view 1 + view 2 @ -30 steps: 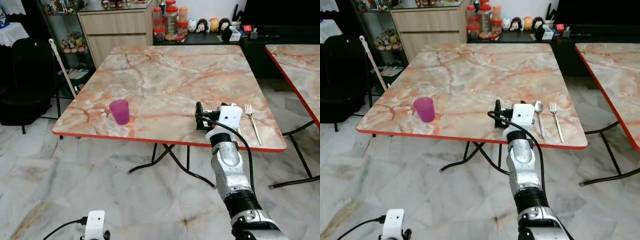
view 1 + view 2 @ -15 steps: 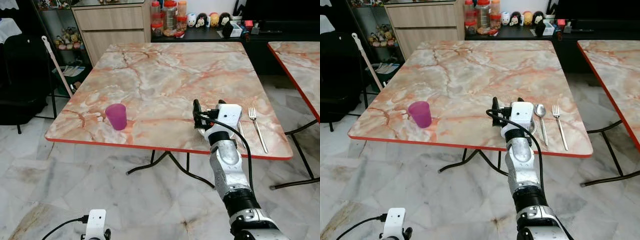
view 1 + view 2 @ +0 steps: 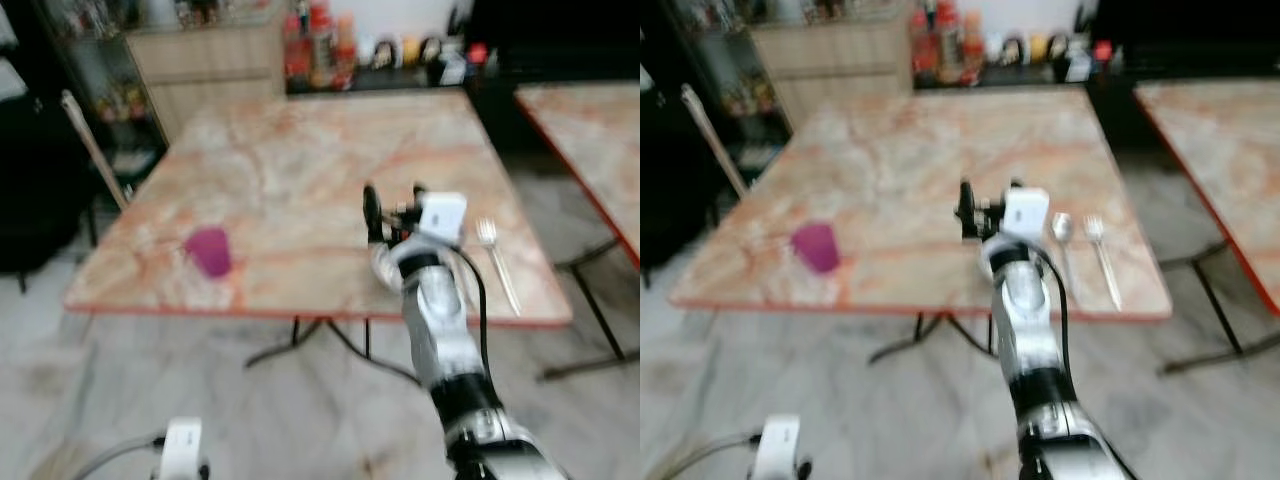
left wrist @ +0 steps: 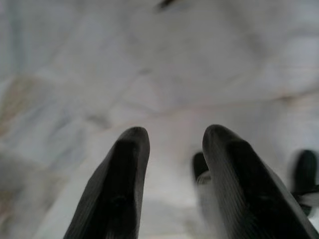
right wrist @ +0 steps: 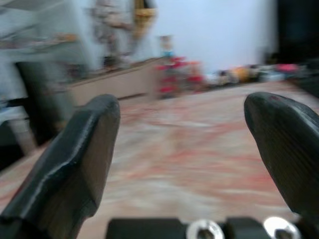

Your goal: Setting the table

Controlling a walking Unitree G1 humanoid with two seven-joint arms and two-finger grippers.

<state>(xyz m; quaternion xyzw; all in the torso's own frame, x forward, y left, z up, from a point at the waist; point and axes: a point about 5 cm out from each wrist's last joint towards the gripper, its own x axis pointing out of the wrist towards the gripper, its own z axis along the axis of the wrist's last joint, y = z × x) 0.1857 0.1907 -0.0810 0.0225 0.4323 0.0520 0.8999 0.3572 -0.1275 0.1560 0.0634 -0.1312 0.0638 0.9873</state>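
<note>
A marble table [image 3: 300, 160] with a red edge stands in front of me. On it near the front left stands a purple cup [image 3: 208, 250]. At the front right lie a fork [image 3: 497, 262] and a spoon [image 3: 1062, 235] side by side. My right gripper [image 3: 393, 205] is raised over the table's front edge, left of the spoon, open and empty. In the right wrist view its fingers [image 5: 89, 144] stand wide apart over the tabletop. My left gripper [image 4: 175, 132] hangs low over the floor, open with nothing in it. All views are blurred.
A second marble table [image 3: 590, 110] stands to the right across a gap of tiled floor. Behind the table are a wooden cabinet [image 3: 200, 60] and jars [image 3: 315, 45]. A broom handle [image 3: 90, 140] and a dark chair [image 3: 30, 200] are on the left.
The whole picture has shifted and blurred, so the camera has moved. My right gripper stays raised and open, now a little further over the table. Cup, fork and spoon keep their places.
</note>
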